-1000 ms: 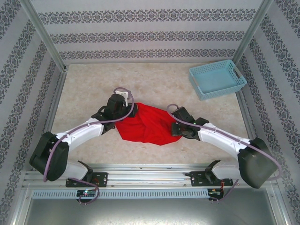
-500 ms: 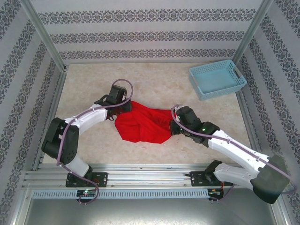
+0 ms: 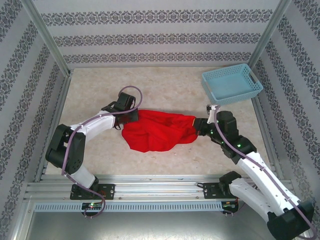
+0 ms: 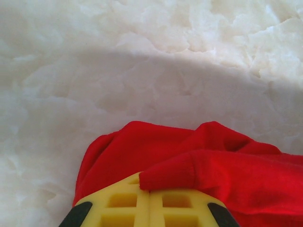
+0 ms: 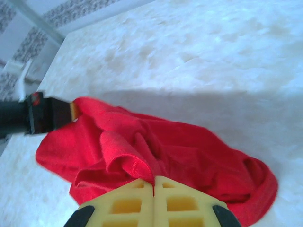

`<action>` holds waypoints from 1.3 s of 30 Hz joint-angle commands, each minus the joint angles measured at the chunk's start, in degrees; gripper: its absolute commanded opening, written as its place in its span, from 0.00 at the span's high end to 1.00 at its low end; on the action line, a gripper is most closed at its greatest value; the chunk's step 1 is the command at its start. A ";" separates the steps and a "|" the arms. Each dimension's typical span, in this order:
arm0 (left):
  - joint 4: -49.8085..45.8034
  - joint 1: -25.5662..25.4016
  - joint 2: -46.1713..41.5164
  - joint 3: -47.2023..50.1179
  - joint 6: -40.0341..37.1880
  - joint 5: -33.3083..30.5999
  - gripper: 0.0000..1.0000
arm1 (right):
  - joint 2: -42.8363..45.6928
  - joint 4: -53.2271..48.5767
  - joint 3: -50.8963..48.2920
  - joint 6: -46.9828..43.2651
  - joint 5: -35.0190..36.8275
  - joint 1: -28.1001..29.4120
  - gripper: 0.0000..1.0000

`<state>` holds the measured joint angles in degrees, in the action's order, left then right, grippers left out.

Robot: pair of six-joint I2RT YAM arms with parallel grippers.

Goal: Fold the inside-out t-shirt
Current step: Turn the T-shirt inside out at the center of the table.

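1. Inside-out t-shirt [image 3: 157, 131]: plain red, no print seen. It lies mid-table as a crumpled heap, drawn out left-to-right btw your two grippers. The bulk sags toward the near side and the far edge is pulled roughly straight. Not flat; many folds and creases.

2. Left gripper [image 3: 131, 116]: at the shirt's far-left end, low on the table [image 3: 100, 95]. In the left wrist view the yellow pads of this gripper [image 4: 149, 189] are pressed together, pinching a fold of the red cloth [image 4: 227, 175], w/ fabric draped over the right pad.

3. Right gripper [image 3: 197, 127]: at the shirt's right end. In the right wrist view its jaws [image 5: 154, 182] are closed tight on a ridge of the cloth [image 5: 189, 151], and the rest of the shirt spreads away toward your left gripper [image 5: 52, 113] at the opposite end.

4. Basket [image 3: 235, 97]: light blue plastic, perforated walls, in the far-right corner of the table, well apart from the shirt and your left gripper.

5. Table: pale marbled top. Patterned walls on 3 sides.
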<state>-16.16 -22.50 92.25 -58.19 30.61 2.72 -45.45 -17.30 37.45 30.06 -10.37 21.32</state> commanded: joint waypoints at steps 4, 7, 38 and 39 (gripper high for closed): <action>1.61 1.35 -2.55 2.36 -1.08 1.89 1.00 | -8.23 -0.46 -4.22 6.77 -3.89 -8.04 1.00; 3.03 1.21 -2.47 2.72 -1.43 5.60 1.00 | -12.69 -1.26 -3.44 6.06 -4.07 -8.02 1.00; 4.81 -1.23 -5.74 3.38 -3.25 9.16 1.00 | -29.78 -10.47 14.59 -7.45 18.69 13.48 0.54; 4.78 -1.26 -5.69 3.44 -3.17 9.19 1.00 | -30.58 -10.78 15.04 -7.78 19.02 13.48 0.54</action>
<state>-12.73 -22.92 87.64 -55.29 28.82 11.16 -74.39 -27.86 50.46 23.92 5.76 34.28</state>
